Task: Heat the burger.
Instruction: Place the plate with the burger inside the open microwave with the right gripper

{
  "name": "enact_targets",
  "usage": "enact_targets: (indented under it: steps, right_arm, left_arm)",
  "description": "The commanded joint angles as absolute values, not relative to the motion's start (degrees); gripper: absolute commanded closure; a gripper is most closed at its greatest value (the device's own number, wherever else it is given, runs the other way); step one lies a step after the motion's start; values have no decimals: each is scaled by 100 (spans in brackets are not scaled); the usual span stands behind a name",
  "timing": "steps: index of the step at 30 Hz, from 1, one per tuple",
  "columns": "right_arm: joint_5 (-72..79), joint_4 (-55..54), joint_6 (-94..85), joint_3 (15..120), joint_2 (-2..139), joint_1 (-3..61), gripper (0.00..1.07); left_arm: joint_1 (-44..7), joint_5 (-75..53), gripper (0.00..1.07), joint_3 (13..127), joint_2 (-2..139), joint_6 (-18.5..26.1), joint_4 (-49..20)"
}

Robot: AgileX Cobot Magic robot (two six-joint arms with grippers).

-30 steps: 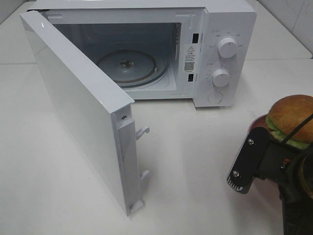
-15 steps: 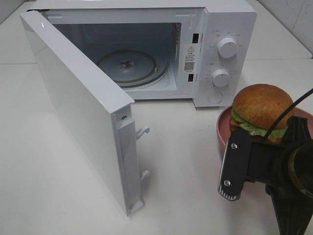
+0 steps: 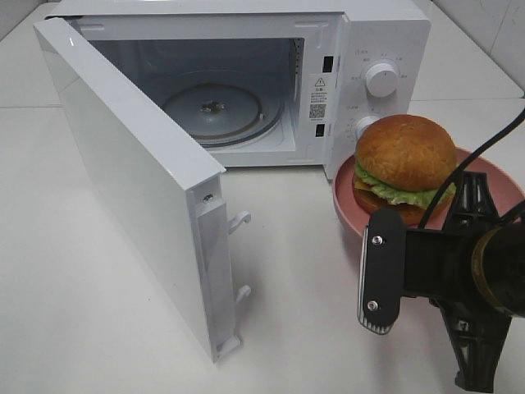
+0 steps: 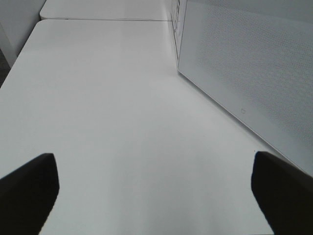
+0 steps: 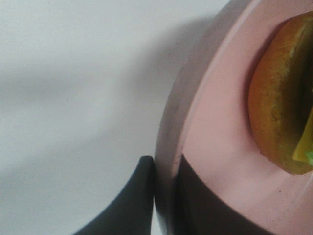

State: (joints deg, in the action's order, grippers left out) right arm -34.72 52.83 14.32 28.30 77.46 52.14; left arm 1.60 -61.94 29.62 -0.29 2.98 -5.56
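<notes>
Burger point(image 3: 404, 156) on pink plate point(image 3: 344, 201) carried left, now near open microwave point(image 3: 385, 33). Right gripper point(image 5: 165, 196) clamped on plate rim. Left gripper point(image 4: 156, 196) spread wide, empty. Likely next: onto turntable point(image 3: 215, 111).

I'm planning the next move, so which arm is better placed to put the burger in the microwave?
Right. The right gripper is shut on the rim of the pink plate, carrying the burger beside the open microwave. The left gripper hangs open, holding nothing, outside the door.

left claw point(image 4: 156, 196) splayed wide, right claw point(image 5: 166, 196) clamped
</notes>
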Motion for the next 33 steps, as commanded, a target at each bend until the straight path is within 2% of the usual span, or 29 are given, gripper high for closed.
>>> enact_targets:
  steps: [1, 9, 19, 26, 33]
  right_arm:
    - [-3472, 5707, 1409, 2830, 7712, 5237, 102]
    - [-2974, 6033, 1358, 2830, 7712, 5237, 101]
    - [-2269, 6188, 487, 2830, 7712, 5237, 101]
    - [-2080, 6188, -86, 2830, 7735, 5220, 107]
    - [-1851, 6188, -384, 2830, 7735, 5214, 107]
  left_arm:
    - [172, -6119, 6, 2956, -109, 321, -573]
    - [172, -6119, 6, 2956, -109, 321, -573]
    - [172, -6119, 6, 2956, -109, 321, -573]
    - [172, -6119, 6, 2956, -109, 321, -573]
    - [172, -6119, 6, 2956, -109, 321, -573]
